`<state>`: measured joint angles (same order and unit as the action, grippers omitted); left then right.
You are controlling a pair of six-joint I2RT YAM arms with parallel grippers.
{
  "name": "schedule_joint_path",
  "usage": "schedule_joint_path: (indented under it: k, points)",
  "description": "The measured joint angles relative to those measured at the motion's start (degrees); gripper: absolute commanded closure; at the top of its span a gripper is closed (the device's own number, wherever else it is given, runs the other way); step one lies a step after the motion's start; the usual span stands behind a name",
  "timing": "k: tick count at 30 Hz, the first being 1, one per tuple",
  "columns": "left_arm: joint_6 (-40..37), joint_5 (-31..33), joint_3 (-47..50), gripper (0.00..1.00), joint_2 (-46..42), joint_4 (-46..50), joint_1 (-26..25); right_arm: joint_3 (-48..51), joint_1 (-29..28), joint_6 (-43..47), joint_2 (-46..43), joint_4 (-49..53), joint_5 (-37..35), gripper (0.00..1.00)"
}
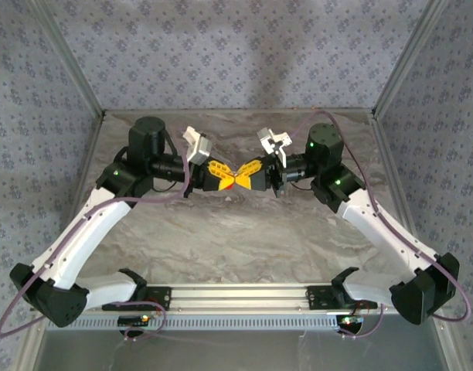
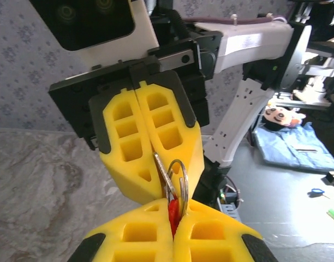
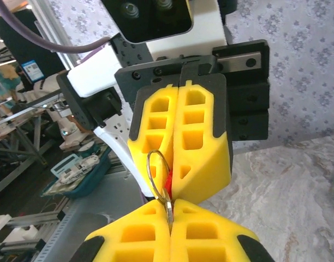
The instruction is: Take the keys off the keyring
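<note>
My two grippers meet tip to tip in mid-air above the middle of the table. The left gripper (image 1: 223, 178) (image 2: 174, 210) is shut on the red tag (image 2: 173, 214) of the keyring (image 1: 230, 184). Its silver split ring (image 2: 182, 180) (image 3: 155, 170) sticks out between the two pairs of yellow fingers. The right gripper (image 1: 242, 175) (image 3: 169, 206) is shut on a flat silver key (image 3: 168, 208) (image 2: 162, 170) that hangs on that ring. The red tag (image 3: 168, 180) shows in the right wrist view, pinched in the opposite fingers. Any other keys are hidden.
The marbled table top (image 1: 236, 232) lies below both grippers. Patterned walls and metal posts (image 1: 74, 77) close in the back and sides. The arm bases sit on a rail (image 1: 236, 295) at the near edge.
</note>
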<state>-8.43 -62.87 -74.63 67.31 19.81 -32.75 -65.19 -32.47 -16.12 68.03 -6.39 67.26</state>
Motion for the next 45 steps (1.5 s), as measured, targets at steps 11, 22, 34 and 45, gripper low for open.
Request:
schedule_joint_path:
  k: [11,22,34,45]
  points:
    - [0.8,12.5,6.6,1.0,-5.9,-7.7,-1.1,0.1,-3.3,5.3,-3.0,6.9,-9.8,0.72]
    - [0.9,16.9,6.9,1.0,-6.2,-10.3,-2.6,0.9,-5.6,3.9,-3.8,4.4,-13.2,0.54]
    - [-0.3,17.5,8.5,1.0,-8.1,-11.0,-3.0,3.9,-4.0,3.0,-4.3,4.8,-13.7,0.35]
    - [-0.8,13.4,8.3,1.0,-8.2,-11.0,-3.0,11.1,0.3,-1.2,-9.5,0.6,-12.7,0.24]
